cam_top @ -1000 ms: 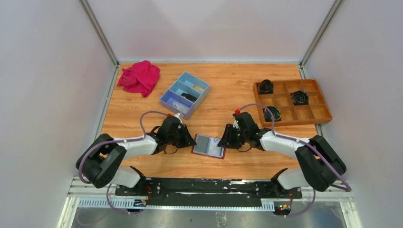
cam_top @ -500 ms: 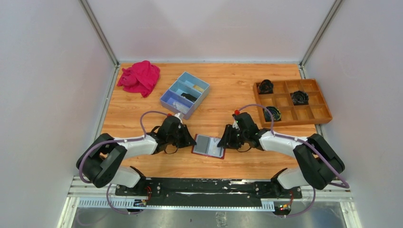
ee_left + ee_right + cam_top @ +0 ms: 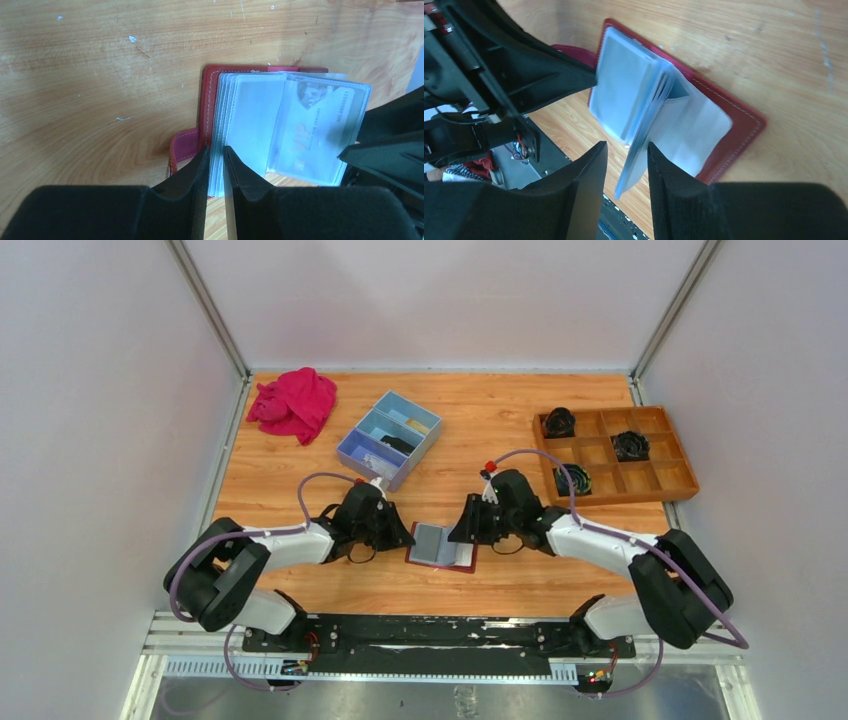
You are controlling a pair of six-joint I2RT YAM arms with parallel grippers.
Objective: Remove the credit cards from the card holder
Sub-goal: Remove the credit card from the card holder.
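The dark red card holder (image 3: 440, 546) lies open on the table between my two grippers. My left gripper (image 3: 408, 537) is shut on the edge of its stack of see-through pockets (image 3: 250, 120), beside the pink-red strap (image 3: 182, 147); the gripper (image 3: 216, 152) sits at the holder's left edge. A whitish credit card (image 3: 317, 125) marked VIP sits inside a pocket. My right gripper (image 3: 458, 533) is over the holder's right half. Its jaws (image 3: 626, 147) stand apart with one raised pocket leaf (image 3: 644, 150) between them, leaning on one finger above the red cover (image 3: 744, 125).
A blue three-compartment box (image 3: 390, 438) stands behind the left gripper. A bright pink cloth (image 3: 295, 403) lies at the back left. A wooden compartment tray (image 3: 655, 478) with black objects is at the right. The table's front edge is just below the holder.
My right gripper has moved left over the holder and lifted pocket leaves. The left gripper has stayed at the holder's left edge.
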